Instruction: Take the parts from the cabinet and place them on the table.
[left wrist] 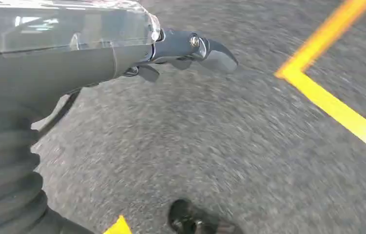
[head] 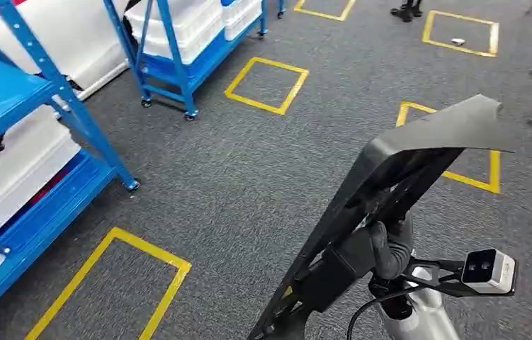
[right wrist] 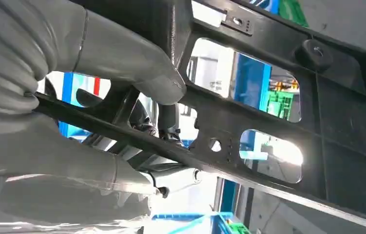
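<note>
Low at the right of the head view, the right hand (head: 390, 244) is wrapped around a rib of a large black plastic part (head: 397, 184), holding it clear of the carpeted floor (head: 248, 177). Its dark fingers curl over the part's ribbed underside. The right wrist view brings this grip close: the grey thumb (right wrist: 137, 73) presses on one crossbar of the part (right wrist: 268, 122) while the darker fingers hook behind it, and through the part's cut-out windows blue shelving shows, blurred. That view also shows the open lattice of bars and a round boss on the part, which the head view hides.

The part is a single flat panel, its long axis running from low beside the robot's body up and away to the right, its broad smooth face turned up and leftward, its top edge bent over.

Seen from the left wrist, the left hand (left wrist: 190, 51) hangs over the floor, fingers stretched out fairly straight with nothing in them, beside a yellow tape line (left wrist: 337, 107).

Further out in the head view stand two blue shelf racks (head: 29, 156) on castors holding white bins (head: 15, 170), and five yellow tape squares (head: 266, 85) mark the floor.
</note>
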Controlling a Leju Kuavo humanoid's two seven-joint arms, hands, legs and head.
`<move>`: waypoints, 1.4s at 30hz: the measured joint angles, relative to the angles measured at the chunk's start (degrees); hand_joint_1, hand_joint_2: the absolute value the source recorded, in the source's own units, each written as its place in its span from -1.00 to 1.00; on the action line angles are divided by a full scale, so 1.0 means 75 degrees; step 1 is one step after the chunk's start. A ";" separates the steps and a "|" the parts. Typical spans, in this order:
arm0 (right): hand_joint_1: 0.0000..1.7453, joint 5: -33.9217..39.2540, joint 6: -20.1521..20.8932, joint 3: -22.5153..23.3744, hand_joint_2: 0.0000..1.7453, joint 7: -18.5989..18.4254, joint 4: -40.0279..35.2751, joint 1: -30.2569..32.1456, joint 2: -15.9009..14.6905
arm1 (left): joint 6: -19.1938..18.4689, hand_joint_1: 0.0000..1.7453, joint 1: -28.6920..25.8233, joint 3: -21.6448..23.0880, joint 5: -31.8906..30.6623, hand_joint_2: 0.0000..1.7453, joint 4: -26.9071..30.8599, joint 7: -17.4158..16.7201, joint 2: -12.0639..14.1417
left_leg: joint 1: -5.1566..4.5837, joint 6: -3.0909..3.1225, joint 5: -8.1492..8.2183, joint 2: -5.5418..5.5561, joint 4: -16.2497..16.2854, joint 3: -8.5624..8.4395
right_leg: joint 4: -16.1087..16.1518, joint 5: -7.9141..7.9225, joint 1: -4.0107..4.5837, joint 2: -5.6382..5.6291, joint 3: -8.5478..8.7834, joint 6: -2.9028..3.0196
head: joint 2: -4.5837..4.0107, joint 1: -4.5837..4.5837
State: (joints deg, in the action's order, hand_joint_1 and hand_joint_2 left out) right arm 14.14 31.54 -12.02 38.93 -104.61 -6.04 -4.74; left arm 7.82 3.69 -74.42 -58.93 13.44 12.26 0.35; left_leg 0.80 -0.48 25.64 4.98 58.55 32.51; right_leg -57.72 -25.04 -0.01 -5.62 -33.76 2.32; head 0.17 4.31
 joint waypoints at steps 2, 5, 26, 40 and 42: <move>1.00 -0.0017 -0.0043 -0.0064 1.00 0.0003 -0.0038 0.0044 0.0003 | -0.0032 -1.00 -0.0001 0.0015 -0.0032 1.00 -0.0003 0.0035 0.0015 | -0.0012 -0.0014 0.0075 -0.0020 -0.0175 -0.0097 | -0.0034 0.0013 -0.0027 -0.0192 -0.0087 -0.0108 | 0.0000 0.0000; 1.00 -0.0061 -0.0120 -0.0076 1.00 0.0018 -0.0143 0.0147 0.0000 | -0.0093 -1.00 0.0043 0.0082 -0.0053 1.00 -0.0003 0.0052 0.0038 | 0.0051 0.0114 -0.0016 -0.0285 -0.0329 -0.0167 | -0.0064 0.0024 -0.0046 -0.0330 -0.0124 -0.0256 | 0.0000 0.0000; 1.00 -0.0014 -0.0078 -0.0886 1.00 0.0017 -0.0947 0.0107 -0.0362 | 0.0000 -1.00 0.0043 0.0108 -0.0047 1.00 -0.0003 -0.0155 -0.0076 | 0.0009 -0.0194 0.1455 -0.0736 0.2288 0.0807 | -0.0069 -0.0059 -0.0046 0.0491 -0.0089 -0.0027 | 0.0000 0.0000; 1.00 0.0359 0.0140 -0.0863 1.00 0.0023 -0.0740 0.0101 -0.0845 | 0.0271 -1.00 0.0029 -0.0067 0.0125 1.00 -0.0003 -0.0189 -0.0152 | -0.0048 0.0240 0.0121 -0.0774 -0.0156 -0.0108 | -0.2010 -0.1027 -0.0079 0.0645 -0.1074 -0.0419 | 0.0000 -0.0003; 1.00 0.0350 0.0093 -0.0865 1.00 0.0023 -0.0714 0.0168 -0.0886 | 0.0259 -1.00 0.0011 -0.0076 0.0099 1.00 -0.0003 -0.0184 -0.0152 | -0.0073 0.0248 0.0139 -0.0969 -0.0145 -0.0101 | -0.2364 -0.1010 -0.0103 0.0698 -0.1241 -0.0427 | 0.0000 -0.0003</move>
State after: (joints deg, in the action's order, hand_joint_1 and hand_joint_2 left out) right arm 16.76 32.24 -18.51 39.10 -109.96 -4.78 -11.39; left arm 9.77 3.78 -74.99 -58.18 13.42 10.89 -0.79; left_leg 0.25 1.38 26.68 -2.28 57.47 31.75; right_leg -75.45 -32.62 -0.79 -0.39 -43.07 -0.88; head 0.17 4.28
